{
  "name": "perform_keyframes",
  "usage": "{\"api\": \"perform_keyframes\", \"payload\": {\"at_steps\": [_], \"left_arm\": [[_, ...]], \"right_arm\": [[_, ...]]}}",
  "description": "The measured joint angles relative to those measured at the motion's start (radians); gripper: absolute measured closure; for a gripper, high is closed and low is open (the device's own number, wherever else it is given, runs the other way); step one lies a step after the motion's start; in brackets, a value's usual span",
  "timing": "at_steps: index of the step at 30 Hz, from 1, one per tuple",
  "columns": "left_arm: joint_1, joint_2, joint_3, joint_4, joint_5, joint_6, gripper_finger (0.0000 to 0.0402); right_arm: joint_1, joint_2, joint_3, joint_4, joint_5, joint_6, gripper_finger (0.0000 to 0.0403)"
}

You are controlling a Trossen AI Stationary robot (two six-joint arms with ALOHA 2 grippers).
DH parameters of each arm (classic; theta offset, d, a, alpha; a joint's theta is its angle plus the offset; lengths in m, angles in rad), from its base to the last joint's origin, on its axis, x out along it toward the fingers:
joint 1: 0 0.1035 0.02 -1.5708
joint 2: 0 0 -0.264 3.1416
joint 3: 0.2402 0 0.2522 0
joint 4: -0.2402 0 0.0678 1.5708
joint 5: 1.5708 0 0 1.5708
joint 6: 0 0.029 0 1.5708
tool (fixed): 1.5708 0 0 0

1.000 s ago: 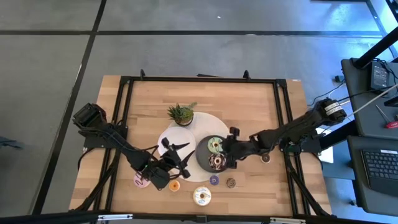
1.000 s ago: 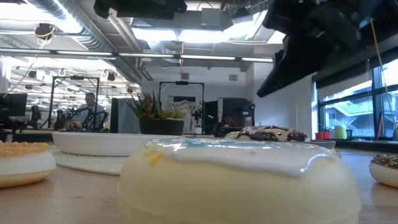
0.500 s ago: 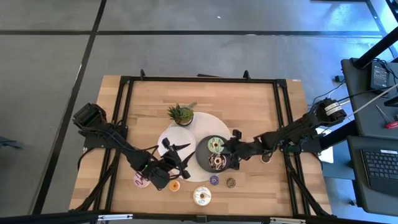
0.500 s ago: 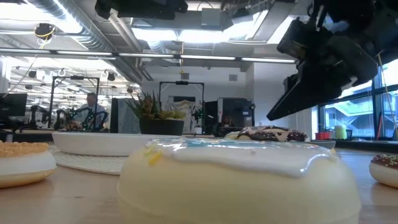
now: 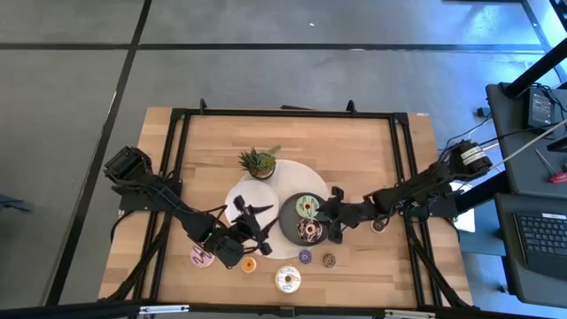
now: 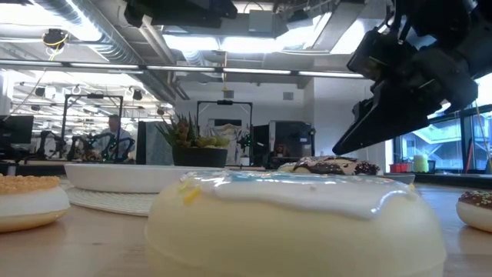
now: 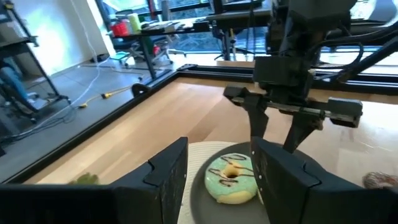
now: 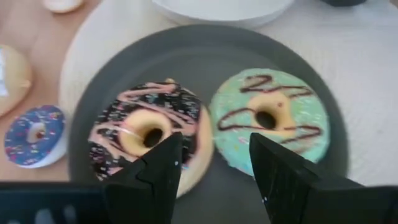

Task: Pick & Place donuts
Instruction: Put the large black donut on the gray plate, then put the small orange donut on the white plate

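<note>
The wooden table (image 5: 354, 159) has a black frame around its edge and stands on a grey floor crossed by dark lines. Desks with a keyboard (image 5: 540, 235) sit to one side. In the low view an office stretches behind under pipes and ceiling lights, with monitors, windows and a seated person (image 6: 111, 138) far off.

Near the table's middle a pale round mat (image 5: 288, 177) carries a potted plant (image 5: 258, 162), a white plate (image 5: 250, 206) and a dark grey plate (image 5: 301, 232). On the dark plate lie a green donut (image 5: 307, 206) and a chocolate donut (image 5: 310, 231), side by side.

The right gripper (image 5: 334, 215) hovers over the dark plate's edge, fingers spread and empty, both donuts showing between and beyond them in its wrist view. The left gripper (image 5: 257, 221) hangs above the white plate, its fingers likewise apart with nothing between.

Along the near edge, off the mat, lie a pink donut (image 5: 202, 257), an orange donut (image 5: 248, 264), a white donut (image 5: 287, 280), a purple donut (image 5: 305, 257) and a brown donut (image 5: 329, 260). Another brown one (image 5: 379, 225) sits beside the right arm.
</note>
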Motion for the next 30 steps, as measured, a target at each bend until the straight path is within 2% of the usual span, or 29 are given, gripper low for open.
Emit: {"api": "perform_keyframes", "payload": {"at_steps": [8,14,22,30], "left_arm": [[0.000,0.000,0.000,0.000,0.074,-0.003,0.0232],[0.002,0.000,0.000,0.009,0.247,-0.008,0.0229],[0.001,0.000,0.000,0.000,0.560,-0.032,0.0229],[-0.014,0.000,0.000,-0.068,0.697,-0.059,0.0231]], "right_arm": [[0.022,0.076,0.001,0.050,0.020,0.004,0.0215],[0.022,0.069,0.001,0.085,0.024,-0.026,0.0215],[0.022,-0.025,0.001,0.028,0.025,-0.056,0.0215],[0.021,-0.096,0.001,-0.048,0.028,-0.055,0.0215]]}}
